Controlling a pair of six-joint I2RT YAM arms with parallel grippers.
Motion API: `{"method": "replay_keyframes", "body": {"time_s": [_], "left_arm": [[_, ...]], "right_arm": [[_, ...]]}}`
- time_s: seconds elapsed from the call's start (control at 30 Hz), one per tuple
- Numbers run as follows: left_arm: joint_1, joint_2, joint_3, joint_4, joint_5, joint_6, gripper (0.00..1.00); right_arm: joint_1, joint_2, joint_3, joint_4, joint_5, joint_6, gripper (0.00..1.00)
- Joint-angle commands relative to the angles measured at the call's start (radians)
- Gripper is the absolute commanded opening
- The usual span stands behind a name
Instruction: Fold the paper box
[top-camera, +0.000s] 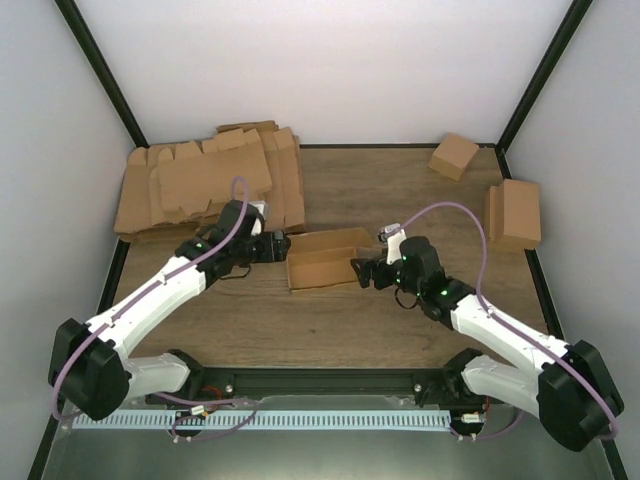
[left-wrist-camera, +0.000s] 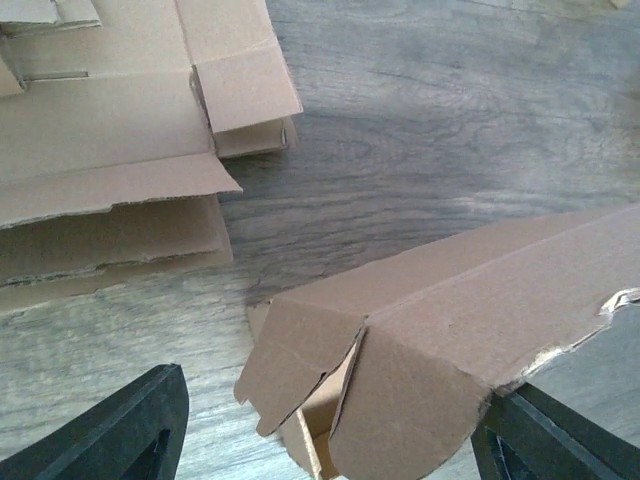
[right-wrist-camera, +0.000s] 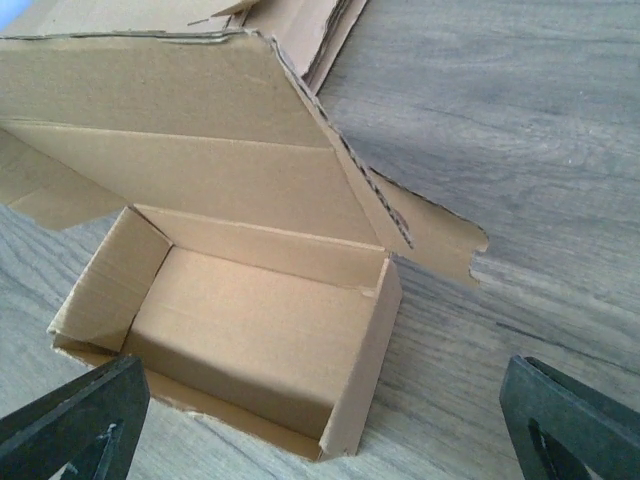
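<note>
The wooden tabletop (top-camera: 400, 190) is filling the middle of the top view, with a pile of flat blanks (top-camera: 200, 180) lying at its upper left. The paper box (top-camera: 328, 262) is sitting at centre, its tray open. The left end effector (top-camera: 278, 248) is straddling the box's left end with fingers spread, and the right end effector (top-camera: 358, 270) is gaping wide at its right end.

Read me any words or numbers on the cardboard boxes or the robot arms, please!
None: no text can be read.
The paper box, the pile of flat blanks, the small box, the left arm and the right arm all look plain in every view.
</note>
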Motion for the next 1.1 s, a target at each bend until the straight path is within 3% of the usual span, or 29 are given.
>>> {"method": "replay_keyframes", "body": {"time_s": [0.0, 0.13, 0.33, 0.5, 0.73, 0.87, 1.07], "left_arm": [[0.050, 0.044, 0.042, 0.034, 0.089, 0.008, 0.78], [0.076, 0.078, 0.051, 0.054, 0.124, 0.015, 0.78], [0.095, 0.115, 0.074, 0.069, 0.148, 0.024, 0.78], [0.104, 0.117, 0.079, 0.070, 0.140, 0.037, 0.78], [0.107, 0.138, 0.080, 0.065, 0.152, 0.050, 0.77], [0.108, 0.150, 0.072, 0.069, 0.172, 0.044, 0.77], [0.109, 0.162, 0.063, 0.092, 0.225, 0.023, 0.68]], "right_arm": [[-0.006, 0.031, 0.019, 0.107, 0.038, 0.037, 1.00], [-0.026, 0.065, 0.029, 0.102, 0.099, 0.091, 0.99], [-0.109, 0.106, 0.036, 0.136, -0.036, 0.090, 0.91], [-0.117, 0.152, 0.077, 0.149, -0.052, 0.026, 0.92], [-0.201, 0.291, 0.194, 0.121, -0.210, 0.002, 0.91], [-0.203, 0.337, 0.244, 0.108, -0.243, -0.023, 0.80], [-0.203, 0.390, 0.299, 0.046, -0.329, -0.044, 0.59]]}}
